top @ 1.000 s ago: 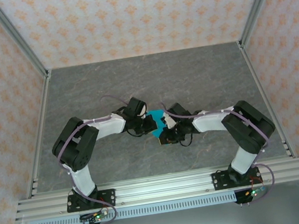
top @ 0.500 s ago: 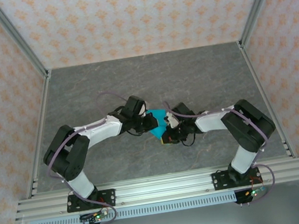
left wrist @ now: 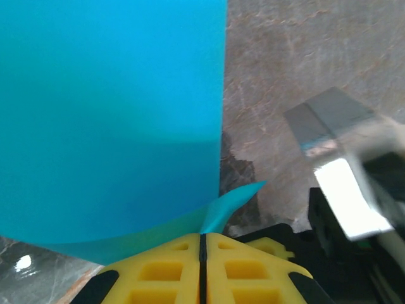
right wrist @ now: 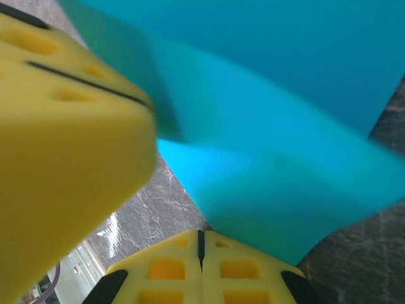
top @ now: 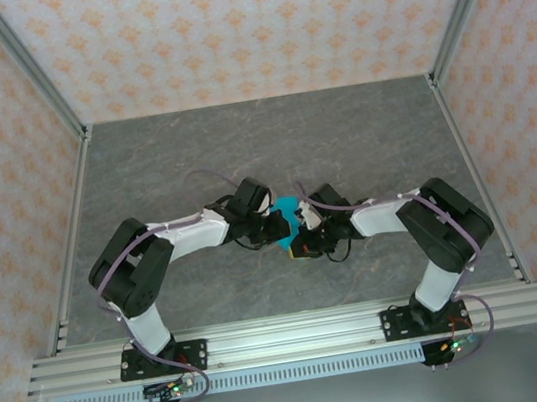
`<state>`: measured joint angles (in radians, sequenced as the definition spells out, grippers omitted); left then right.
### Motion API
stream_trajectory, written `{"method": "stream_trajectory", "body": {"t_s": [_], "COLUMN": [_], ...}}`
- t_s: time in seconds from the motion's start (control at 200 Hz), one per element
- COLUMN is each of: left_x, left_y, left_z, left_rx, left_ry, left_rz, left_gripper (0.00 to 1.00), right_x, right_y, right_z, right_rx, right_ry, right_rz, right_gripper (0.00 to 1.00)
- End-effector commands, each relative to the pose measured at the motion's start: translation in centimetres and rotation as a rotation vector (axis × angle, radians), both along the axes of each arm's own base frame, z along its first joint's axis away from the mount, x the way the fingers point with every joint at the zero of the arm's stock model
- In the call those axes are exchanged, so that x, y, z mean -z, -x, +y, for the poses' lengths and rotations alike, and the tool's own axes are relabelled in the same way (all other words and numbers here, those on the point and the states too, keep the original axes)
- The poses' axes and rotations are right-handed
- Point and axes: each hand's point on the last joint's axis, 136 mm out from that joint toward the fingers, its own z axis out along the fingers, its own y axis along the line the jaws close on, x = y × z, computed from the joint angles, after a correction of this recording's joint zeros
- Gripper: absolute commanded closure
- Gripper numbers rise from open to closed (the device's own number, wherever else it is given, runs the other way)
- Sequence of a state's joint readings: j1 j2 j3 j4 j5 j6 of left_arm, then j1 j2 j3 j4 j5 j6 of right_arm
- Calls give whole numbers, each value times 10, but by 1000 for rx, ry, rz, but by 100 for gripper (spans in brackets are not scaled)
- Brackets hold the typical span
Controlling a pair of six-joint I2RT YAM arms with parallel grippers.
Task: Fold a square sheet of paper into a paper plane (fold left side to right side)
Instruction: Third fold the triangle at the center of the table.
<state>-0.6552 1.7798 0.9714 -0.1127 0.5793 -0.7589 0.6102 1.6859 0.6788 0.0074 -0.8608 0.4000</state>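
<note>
The square sheet of paper is bright cyan and sits between the two wrists at mid-table. My left gripper is shut on it: a curl of the paper rises out of the seam between the yellow fingers. My right gripper is shut too. The paper runs behind its right fingertip, and none shows in its seam. Whether those tips press on the sheet I cannot tell. The left gripper's yellow fingers loom blurred at the upper left of the right wrist view. Seen from above, the left gripper and right gripper almost touch.
The grey marbled table is bounded by aluminium rails at the near edge and patterned walls on the other three sides. Part of the right arm, silver and white, stands close on the right of the left wrist view.
The right gripper has closed fully. The left arm first reached further out, then drew its elbow back in while still holding the paper, and the visible patch of paper between the wrists has shrunk.
</note>
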Motion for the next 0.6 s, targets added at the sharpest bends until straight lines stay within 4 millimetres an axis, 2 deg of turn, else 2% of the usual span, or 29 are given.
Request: {"method": "stream_trajectory", "body": {"t_s": [0.0, 0.215, 0.595], "left_x": [7, 19, 24], "left_y": [1, 5, 8], "left_z": [-1, 13, 23], "left_rx": [2, -14, -19], "left_ry": [-12, -91, -145], "left_rz": [-2, 20, 25], "left_gripper": [90, 90, 91], "right_x": [40, 42, 42], "right_y": [14, 14, 14], "right_z": [-29, -32, -33], "right_rx": [34, 27, 18], "right_ry": [175, 195, 209], "right_rz": [69, 71, 73], "right_gripper": [100, 100, 100]}}
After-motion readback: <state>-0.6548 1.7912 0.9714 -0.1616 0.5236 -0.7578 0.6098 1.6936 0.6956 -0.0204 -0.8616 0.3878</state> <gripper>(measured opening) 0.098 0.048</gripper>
